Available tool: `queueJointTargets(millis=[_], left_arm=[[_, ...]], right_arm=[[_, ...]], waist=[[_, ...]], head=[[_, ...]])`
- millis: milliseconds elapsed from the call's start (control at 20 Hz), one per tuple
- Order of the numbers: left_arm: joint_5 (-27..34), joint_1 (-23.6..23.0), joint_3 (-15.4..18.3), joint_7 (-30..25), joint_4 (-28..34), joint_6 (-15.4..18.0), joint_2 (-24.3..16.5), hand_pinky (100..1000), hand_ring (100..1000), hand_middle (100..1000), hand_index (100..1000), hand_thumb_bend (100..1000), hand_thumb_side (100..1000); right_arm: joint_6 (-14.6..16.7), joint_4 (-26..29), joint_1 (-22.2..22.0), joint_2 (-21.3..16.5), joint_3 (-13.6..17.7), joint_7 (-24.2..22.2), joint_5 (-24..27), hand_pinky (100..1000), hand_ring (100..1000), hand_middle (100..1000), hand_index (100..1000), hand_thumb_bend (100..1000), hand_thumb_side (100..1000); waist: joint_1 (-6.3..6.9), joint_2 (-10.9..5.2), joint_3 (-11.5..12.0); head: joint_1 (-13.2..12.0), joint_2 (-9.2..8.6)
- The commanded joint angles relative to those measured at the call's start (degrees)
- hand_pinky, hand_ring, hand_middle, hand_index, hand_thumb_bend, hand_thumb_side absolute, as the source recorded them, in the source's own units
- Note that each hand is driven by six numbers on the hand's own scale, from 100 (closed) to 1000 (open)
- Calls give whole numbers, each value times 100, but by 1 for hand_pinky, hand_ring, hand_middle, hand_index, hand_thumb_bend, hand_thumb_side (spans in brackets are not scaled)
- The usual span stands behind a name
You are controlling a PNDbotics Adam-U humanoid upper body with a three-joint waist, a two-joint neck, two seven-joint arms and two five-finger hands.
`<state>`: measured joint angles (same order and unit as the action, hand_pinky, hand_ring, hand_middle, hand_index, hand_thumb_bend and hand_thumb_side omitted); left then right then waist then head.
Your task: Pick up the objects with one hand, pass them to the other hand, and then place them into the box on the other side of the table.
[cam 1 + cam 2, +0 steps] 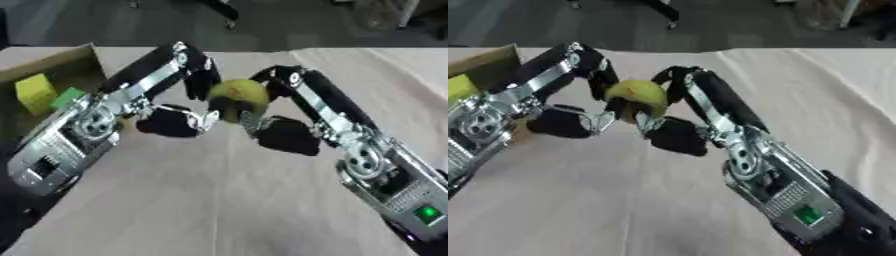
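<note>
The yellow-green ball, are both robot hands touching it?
Touching. In the left eye view the left hand and the right hand both curl their fingers round the ball, with no gap showing.

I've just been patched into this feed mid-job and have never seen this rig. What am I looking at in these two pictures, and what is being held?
Both pictures come from one stereo camera in the robot's head, looking down at the table: left eye and right eye, same moment, nearly the same picture.

The two black and silver limbs are the robot's arms. Its left hand comes in from the picture's left, its right hand from the right. They meet over the middle of the table with a round yellow-green ball between them. Fingers of both hands curl round it, so this looks like the hand-over; I cannot tell which hand is giving.

At far left stands a cardboard box with a yellow block and a small green piece in it.
</note>
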<state>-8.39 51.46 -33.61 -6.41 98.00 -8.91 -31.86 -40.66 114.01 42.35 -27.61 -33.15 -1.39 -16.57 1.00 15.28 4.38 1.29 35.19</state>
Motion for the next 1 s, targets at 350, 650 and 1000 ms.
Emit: queueJointTargets(millis=[350, 650, 1000], left_arm=[[-181, 136, 47, 210, -203, -56, 25, 451, 444, 350, 385, 100, 100], [-190, 73, 122, 356, -196, -47, -40, 449, 441, 349, 382, 100, 100], [-109, -204, 419, 539, 240, -166, -611, 448, 441, 348, 382, 100, 100]], right_arm=[[53, 59, 71, -131, 165, -430, -130, 829, 729, 565, 813, 301, 275], [10, 59, 44, -197, 225, -480, -293, 832, 736, 578, 822, 333, 259], [-116, 59, -121, -417, 323, -449, -399, 826, 730, 574, 812, 324, 295]], waist=[[-5, -92, 7], [-3, -106, 11], [8, -128, 23]], head=[[-11, 21], [-4, 7], [-20, 41]])
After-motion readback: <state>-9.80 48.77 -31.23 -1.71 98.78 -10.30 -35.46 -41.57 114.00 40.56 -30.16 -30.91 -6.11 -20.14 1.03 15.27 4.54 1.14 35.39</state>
